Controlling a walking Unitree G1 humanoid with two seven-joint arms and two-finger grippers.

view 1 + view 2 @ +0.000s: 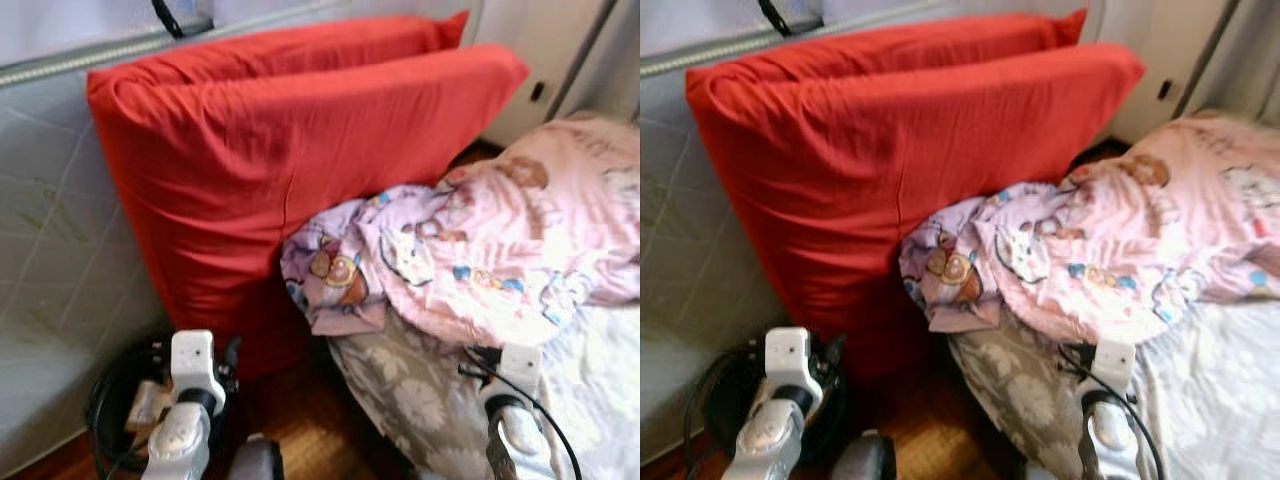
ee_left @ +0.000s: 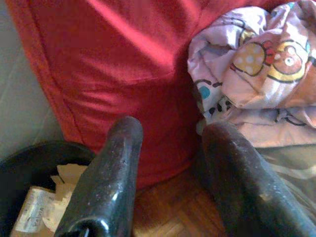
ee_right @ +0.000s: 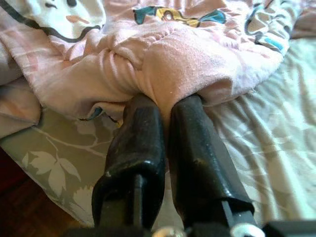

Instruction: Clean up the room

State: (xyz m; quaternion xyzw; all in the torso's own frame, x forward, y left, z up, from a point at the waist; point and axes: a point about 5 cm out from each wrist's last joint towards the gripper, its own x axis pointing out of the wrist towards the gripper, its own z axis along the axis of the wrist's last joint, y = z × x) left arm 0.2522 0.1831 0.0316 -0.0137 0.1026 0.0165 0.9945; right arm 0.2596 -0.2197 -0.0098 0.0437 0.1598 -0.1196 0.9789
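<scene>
So the right pincer (image 3: 165, 106) has its two black fingers (image 3: 140, 143) pressed almost together, pinching a fold of the pink cartoon blanket (image 3: 163, 64) right at its edge. That blanket is bunched up in a heap on the bed (image 1: 560, 400), with its crumpled end hanging over the bed's near corner, where it touches the red cushion. Under the blanket there's a grey sheet with a white leaf pattern (image 3: 54, 158), and next to that a paler, wrinkly sheet (image 3: 281, 128).

The left pincer (image 2: 170, 133) is spread wide with nothing between the fingers, and it sits high over the wooden floor (image 2: 173, 212) in the gap between the bed and the cushion. Just beside it is a black bin (image 2: 29, 163) with crumpled paper and a wrapper inside (image 2: 44, 207); from the head views the bin sits on the floor at the foot of the cushion, against a pale quilted mattress (image 1: 50, 250) that stands upright.

One big red cushion leans on that mattress, folded double, standing on edge. Some dark cable hangs at the top behind it (image 1: 170, 18).
</scene>
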